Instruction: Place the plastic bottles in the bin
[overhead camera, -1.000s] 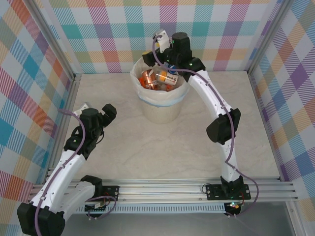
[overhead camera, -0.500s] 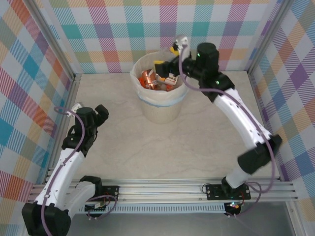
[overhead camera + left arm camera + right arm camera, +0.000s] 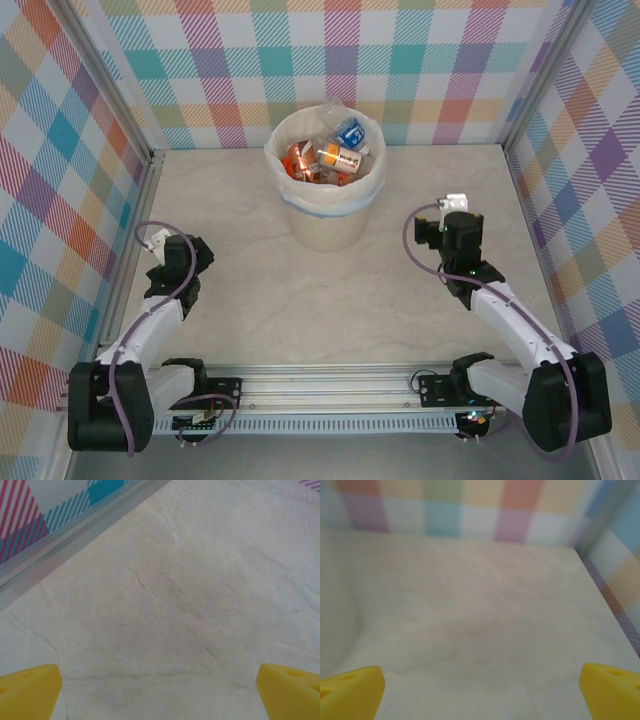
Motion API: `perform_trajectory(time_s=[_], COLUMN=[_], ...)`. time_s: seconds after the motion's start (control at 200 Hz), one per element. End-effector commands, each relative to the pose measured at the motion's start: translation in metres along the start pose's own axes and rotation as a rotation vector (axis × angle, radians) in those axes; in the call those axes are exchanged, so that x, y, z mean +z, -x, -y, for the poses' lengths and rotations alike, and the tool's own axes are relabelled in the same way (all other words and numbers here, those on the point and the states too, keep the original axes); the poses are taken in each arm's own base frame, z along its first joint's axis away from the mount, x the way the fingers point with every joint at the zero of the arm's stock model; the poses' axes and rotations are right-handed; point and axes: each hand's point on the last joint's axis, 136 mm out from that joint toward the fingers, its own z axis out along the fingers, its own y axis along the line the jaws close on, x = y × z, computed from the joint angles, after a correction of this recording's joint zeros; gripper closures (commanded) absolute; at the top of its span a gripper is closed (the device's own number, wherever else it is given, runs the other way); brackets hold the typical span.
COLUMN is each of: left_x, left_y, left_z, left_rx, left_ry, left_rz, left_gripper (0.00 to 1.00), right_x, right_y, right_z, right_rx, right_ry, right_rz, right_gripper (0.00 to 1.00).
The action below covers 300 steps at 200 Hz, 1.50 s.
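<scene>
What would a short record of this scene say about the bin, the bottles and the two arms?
Bin: large round cream-white bucket lined with a white plastic bag, standing at the back of the pale marbled table.
Bottles: small clear plastic bottles with orange and blue labels, piled inside the bucket.
Left arm: low on the left side, jaws open, holding nothing.
Right arm: low on the right side, jaws open, holding nothing.

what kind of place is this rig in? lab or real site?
Most likely a lab test cell: checked walls on an aluminium frame, a marble-look tabletop, a left arm and right arm bolted to a rail, one bin of plastic bottles.
</scene>
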Motion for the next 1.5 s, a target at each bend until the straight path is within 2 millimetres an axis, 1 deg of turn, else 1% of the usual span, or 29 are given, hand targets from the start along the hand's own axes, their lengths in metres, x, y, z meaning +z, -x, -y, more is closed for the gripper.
perform_trajectory(time_s=[0.0,0.065,0.135,0.165,0.195,0.215,0.225,0.255,0.27,0.335,0.39,0.415,0.43,0.485,0.53,0.585,0.61,0.635,0.66,0.725,0.77,0.81,0.865,0.905,0.925,0.97,1.02,1.05,1.495], left_x=[0.013,0.024,0.036,0.041,0.044,0.045,0.046,0.047,0.047,0.044,0.04,0.037,0.035,0.031,0.033,0.034,0.038,0.043,0.044,0.051,0.05,0.05,0.05,0.05,0.049,0.049,0.049,0.049,0.05], left_y=[0.012,0.005,-0.007,-0.013,-0.013,-0.014,-0.015,-0.015,-0.014,-0.01,-0.008,-0.005,-0.003,0.001,-0.003,-0.01,-0.017,-0.021,-0.018,-0.019,-0.016,-0.016,-0.015,-0.015,-0.015,-0.015,-0.015,-0.015,-0.017], left_z=[0.024,0.034,0.047,0.054,0.062,0.065,0.068,0.075,0.078,0.091,0.093,0.093,0.093,0.092,0.09,0.097,0.098,0.098,0.101,0.096,0.096,0.09,0.091,0.091,0.09,0.09,0.091,0.092,0.095], left_rx=[0.007,0.037,0.078,0.093,0.111,0.128,0.134,0.147,0.151,0.195,0.235,0.245,0.246,0.269,0.259,0.28,0.288,0.293,0.289,0.294,0.302,0.298,0.298,0.298,0.298,0.296,0.301,0.304,0.316], left_ry=[-0.117,-0.152,-0.196,-0.226,-0.253,-0.258,-0.268,-0.304,-0.32,-0.39,-0.404,-0.413,-0.416,-0.427,-0.434,-0.481,-0.483,-0.476,-0.475,-0.396,-0.361,-0.311,-0.308,-0.307,-0.307,-0.306,-0.309,-0.311,-0.32], left_rz=[0.075,0.054,0.005,-0.017,-0.032,-0.044,-0.046,-0.044,-0.039,0.006,0.04,0.071,0.092,0.166,0.173,0.191,0.184,0.185,0.208,0.155,0.195,0.194,0.2,0.205,0.205,0.206,0.202,0.205,0.195], left_gripper=[0.0,0.0,0.0,0.0,0.0,0.0,0.0,0.0,0.0,0.0,0.0,0.0,0.0,0.0,0.0,0.0,0.0,0.0,0.0,0.0,0.0,0.0,0.0,0.0,0.0,0.0,0.0,0.0,0.0], right_x=[0.007,0.017,0.027,0.031,0.035,0.036,0.037,0.038,0.039,0.041,0.042,0.043,0.042,0.042,0.042,0.042,0.043,0.044,0.045,0.045,0.044,0.042,0.044,0.049,0.052,0.064,0.081,0.079,0.08], right_y=[-0.014,-0.038,-0.053,-0.059,-0.064,-0.066,-0.064,-0.059,-0.06,-0.054,-0.05,-0.053,-0.046,-0.043,-0.041,-0.04,-0.04,-0.041,-0.044,-0.047,-0.049,-0.053,-0.059,-0.055,-0.055,-0.062,-0.06,-0.06,-0.06], right_z=[0.027,0.028,0.012,0.008,0.006,0.003,0.002,-0.002,-0.004,-0.011,-0.016,-0.018,-0.018,-0.021,-0.023,-0.025,-0.025,-0.025,-0.025,-0.022,-0.02,-0.019,-0.017,-0.014,-0.01,-0.001,0.006,0.005,0.006], right_rx=[0.131,0.154,0.169,0.175,0.175,0.173,0.164,0.144,0.134,0.107,0.086,0.08,0.079,0.075,0.071,0.065,0.069,0.07,0.068,0.073,0.079,0.086,0.092,0.101,0.111,0.138,0.162,0.162,0.165], right_ry=[-0.1,-0.08,0.051,0.082,0.102,0.12,0.13,0.156,0.167,0.21,0.239,0.252,0.255,0.273,0.288,0.301,0.3,0.298,0.297,0.277,0.264,0.257,0.243,0.219,0.199,0.137,0.082,0.1,0.095], right_rz=[0.048,0.006,0.002,0.003,-0.007,-0.033,-0.031,-0.013,-0.011,0.031,0.055,0.049,0.08,0.106,0.119,0.138,0.146,0.153,0.156,0.192,0.22,0.237,0.248,0.264,0.249,0.145,0.083,0.089,0.085], right_gripper=[0.0,0.0,0.0,0.0,0.0,0.0,0.0,0.0,0.0,0.0,0.0,0.0,0.0,0.0,0.0,0.0,0.0,0.0,0.0,0.0,0.0,0.0,0.0,0.0,0.0,0.0,0.0,0.0,0.0])
